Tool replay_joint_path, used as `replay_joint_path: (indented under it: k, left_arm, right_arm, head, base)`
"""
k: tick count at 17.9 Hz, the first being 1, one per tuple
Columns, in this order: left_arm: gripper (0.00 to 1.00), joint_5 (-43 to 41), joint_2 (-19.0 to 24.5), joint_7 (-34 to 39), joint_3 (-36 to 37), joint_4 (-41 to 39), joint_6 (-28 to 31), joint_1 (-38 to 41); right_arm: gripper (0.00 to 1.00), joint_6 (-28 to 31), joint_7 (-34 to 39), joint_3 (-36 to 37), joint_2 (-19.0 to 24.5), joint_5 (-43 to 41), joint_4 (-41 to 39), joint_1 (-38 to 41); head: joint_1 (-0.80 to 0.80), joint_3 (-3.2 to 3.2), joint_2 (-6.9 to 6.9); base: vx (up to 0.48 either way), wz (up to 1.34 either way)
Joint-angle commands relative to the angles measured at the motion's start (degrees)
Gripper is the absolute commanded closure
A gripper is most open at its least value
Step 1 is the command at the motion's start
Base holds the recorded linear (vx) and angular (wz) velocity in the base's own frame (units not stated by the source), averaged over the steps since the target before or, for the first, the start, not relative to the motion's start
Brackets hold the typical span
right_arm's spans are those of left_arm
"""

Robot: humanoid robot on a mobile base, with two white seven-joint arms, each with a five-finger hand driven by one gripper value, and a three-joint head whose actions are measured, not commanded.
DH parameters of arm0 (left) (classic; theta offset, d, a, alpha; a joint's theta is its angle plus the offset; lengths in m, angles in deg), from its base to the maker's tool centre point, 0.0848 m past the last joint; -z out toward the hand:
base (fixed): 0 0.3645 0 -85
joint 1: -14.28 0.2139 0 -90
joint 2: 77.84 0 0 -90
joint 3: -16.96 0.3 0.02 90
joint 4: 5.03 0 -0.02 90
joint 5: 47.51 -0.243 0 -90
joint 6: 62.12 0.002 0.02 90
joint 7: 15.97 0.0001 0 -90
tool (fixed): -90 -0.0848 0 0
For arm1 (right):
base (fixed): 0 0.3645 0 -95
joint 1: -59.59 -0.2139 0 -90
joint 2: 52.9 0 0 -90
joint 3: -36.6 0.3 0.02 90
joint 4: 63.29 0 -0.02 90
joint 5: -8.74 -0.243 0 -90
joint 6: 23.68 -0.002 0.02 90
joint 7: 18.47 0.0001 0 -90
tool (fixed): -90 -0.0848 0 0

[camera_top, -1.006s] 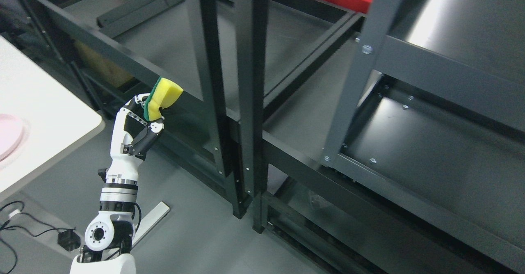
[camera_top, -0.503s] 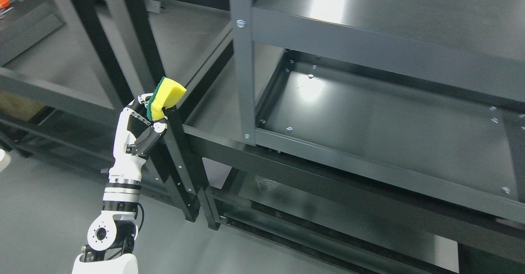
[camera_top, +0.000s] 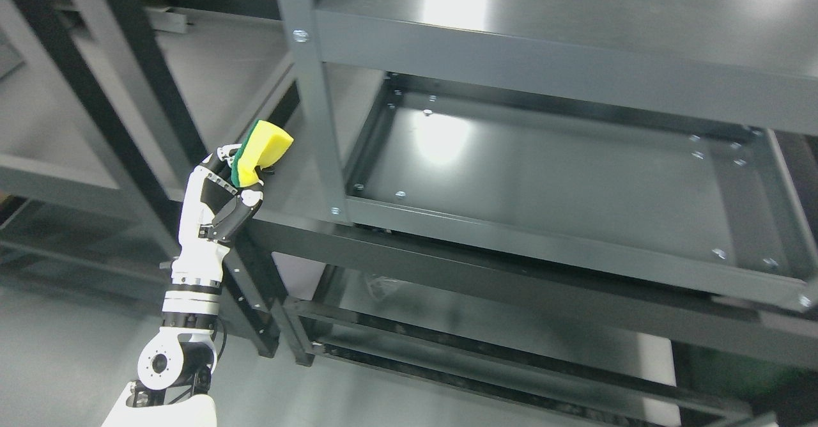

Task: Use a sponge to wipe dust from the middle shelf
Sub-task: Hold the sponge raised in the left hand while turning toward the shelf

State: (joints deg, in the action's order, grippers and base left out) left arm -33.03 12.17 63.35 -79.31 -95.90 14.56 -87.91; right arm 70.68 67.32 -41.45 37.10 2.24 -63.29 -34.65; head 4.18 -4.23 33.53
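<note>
The whole robot had swung right; left hand [camera_top: 220,200] gripped the soft, light sponge [camera_top: 261,152] by its lower end, short of the middle shelf [camera_top: 562,178].

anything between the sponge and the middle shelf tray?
Head view: the rack's upright post stands between the sponge, held in the left hand, and the middle shelf. Nothing else intervenes.

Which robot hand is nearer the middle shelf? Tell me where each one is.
Left. The left robot hand, gripping the sponge, is raised left of the middle shelf, beyond its front-left post. The right robot hand is out of view.
</note>
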Motion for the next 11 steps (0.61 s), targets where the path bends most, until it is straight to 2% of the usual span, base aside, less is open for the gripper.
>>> replay_joint_path:
  k: [1,6,11]
  left_arm:
    - [0.99,0.0,1.0,0.0,0.3,0.0,0.2,0.0]
    - [0.99,0.1,1.0,0.1,0.6,0.0,0.2,0.0]
    - [0.99,0.1,1.0,0.1,0.7,0.0,0.2,-0.1]
  right_arm:
    - [0.00,0.0,0.0,0.0,-1.0,0.0,-1.0,0.0]
    - [0.00,0.0,0.0,0.0,-1.0,0.0,-1.0,0.0]
    - [0.00,0.0,0.0,0.0,-1.0,0.0,-1.0,0.0]
  head:
    - [0.00,0.00,0.00]
    - [0.00,0.00,-0.01]
    - [0.00,0.00,-0.01]
  base:
    - [-0.048,-0.25]
    - [-0.048,-0.33]
    - [-0.013,-0.08]
